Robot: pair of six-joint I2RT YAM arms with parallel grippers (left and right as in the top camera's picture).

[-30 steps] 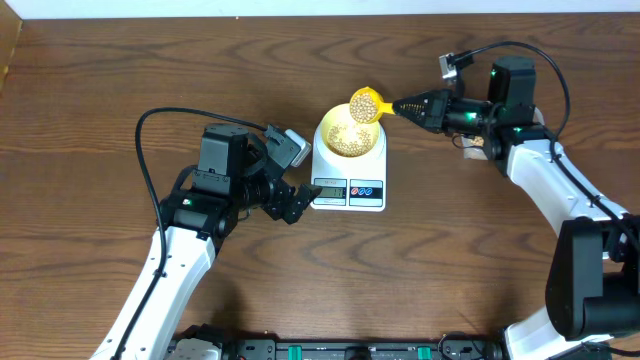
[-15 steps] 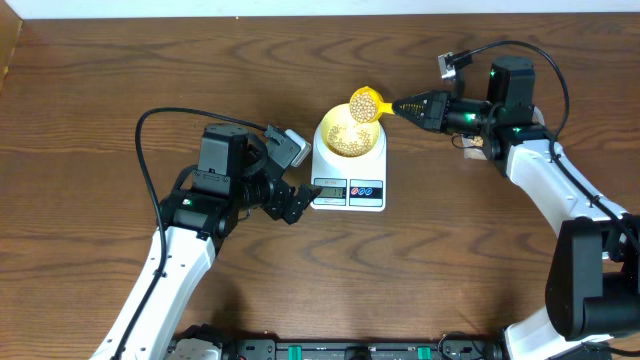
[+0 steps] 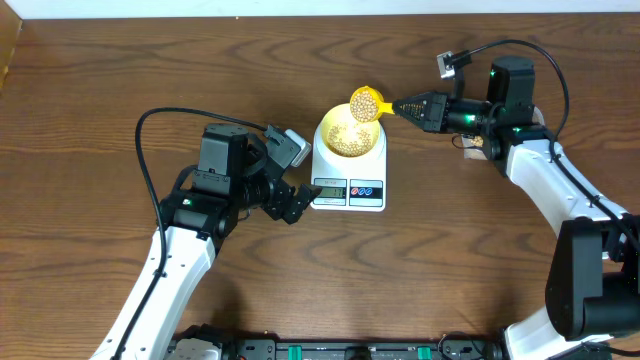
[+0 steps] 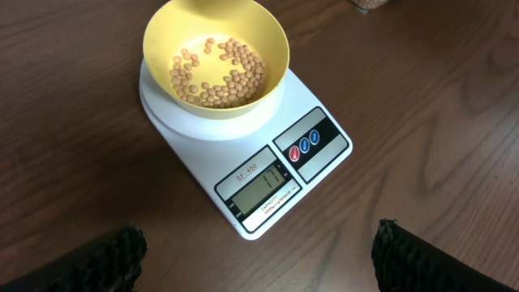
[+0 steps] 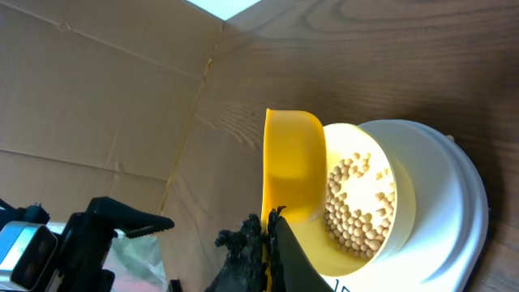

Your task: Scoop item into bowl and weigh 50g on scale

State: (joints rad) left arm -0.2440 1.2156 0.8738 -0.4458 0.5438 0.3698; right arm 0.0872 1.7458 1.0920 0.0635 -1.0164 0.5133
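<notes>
The pale yellow-green bowl [image 3: 334,124] stands on the white scale [image 3: 350,190] and holds a layer of tan beans [image 3: 349,140]. My right gripper [image 3: 405,104] is shut on the handle of a bright yellow scoop [image 3: 365,103]. The scoop holds beans and hangs over the bowl's far right rim. In the right wrist view the scoop [image 5: 292,166] hangs beside the bowl [image 5: 401,174] and its beans [image 5: 357,203]. My left gripper [image 3: 294,178] is open and empty just left of the scale's front. The left wrist view shows the bowl [image 4: 162,28], the beans [image 4: 223,73] and the scale [image 4: 328,158].
The scale's display [image 4: 263,185] and its three round buttons [image 4: 305,146] face my left gripper [image 4: 259,259]. A small tan object [image 3: 471,148] lies partly hidden under the right arm. A cardboard wall [image 5: 89,89] stands along the table's left side.
</notes>
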